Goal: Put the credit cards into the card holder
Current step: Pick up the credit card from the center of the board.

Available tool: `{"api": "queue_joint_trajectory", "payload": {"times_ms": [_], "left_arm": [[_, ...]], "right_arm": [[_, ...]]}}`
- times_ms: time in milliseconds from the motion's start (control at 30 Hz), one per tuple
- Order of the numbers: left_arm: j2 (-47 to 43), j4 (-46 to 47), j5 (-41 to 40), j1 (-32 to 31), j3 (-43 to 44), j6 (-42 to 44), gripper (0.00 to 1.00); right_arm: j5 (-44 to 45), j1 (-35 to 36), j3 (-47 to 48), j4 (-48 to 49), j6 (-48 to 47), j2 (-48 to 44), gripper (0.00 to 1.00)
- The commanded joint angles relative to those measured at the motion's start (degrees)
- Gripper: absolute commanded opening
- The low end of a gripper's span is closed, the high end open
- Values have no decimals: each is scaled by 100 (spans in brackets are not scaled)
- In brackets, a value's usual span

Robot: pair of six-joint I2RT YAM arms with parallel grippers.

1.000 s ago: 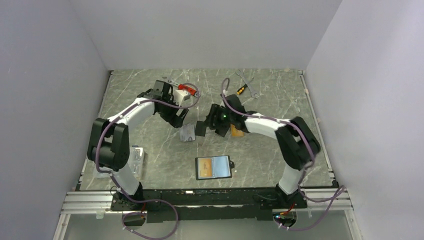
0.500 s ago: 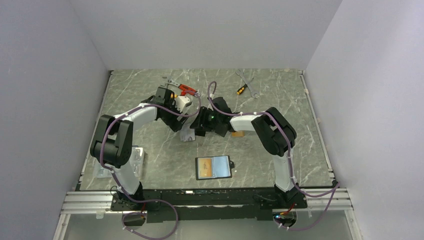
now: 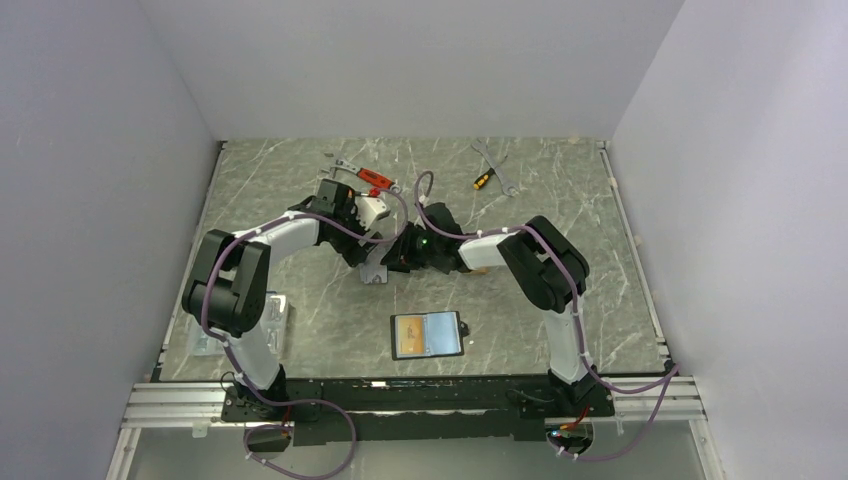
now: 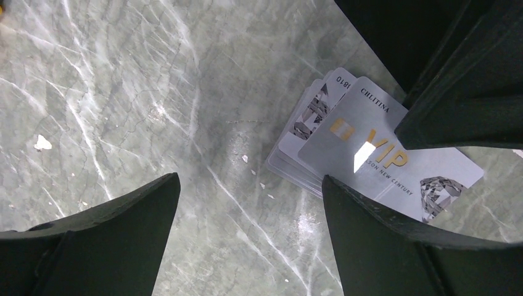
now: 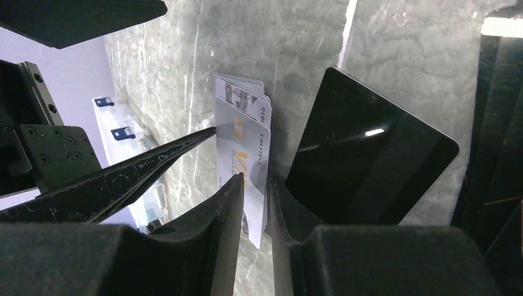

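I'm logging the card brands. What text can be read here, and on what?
"CHLITINA": top silver card, along its edge.
"VIP": same card, gold letters.
"SON NEW CENTURY": same card, start unreadable.
"810": card beneath, other digits hidden.
No print shows on the black card.
Any print on the open wallet is too small to read.

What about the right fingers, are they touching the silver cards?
Cannot tell. The right wrist view shows the silver cards seen between the right fingers, but neither contact nor a gap plainly.
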Motion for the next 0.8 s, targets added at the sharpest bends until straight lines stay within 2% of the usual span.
{"api": "queue_joint_trajectory", "payload": {"times_ms": [0,133,233,533,767], "left_arm": [[-110,141,-106,-78,28,129,91],[-157,149,-217,-89,-6,178,91],[-122,99,-325,-92,5,172,90],[-327,-195,-282,18,188,85,93],[-667,-806,388,371,672,-351,99]], "right_arm": [[18,35,-176,489,147,-121,23],[38,28,-329,632,187,-230,13],[-22,37,-438,804,266,-343,1],[-6,112,-688,1063,356,-641,0],[66,98,-882,1078,167,-1060,0]]}}
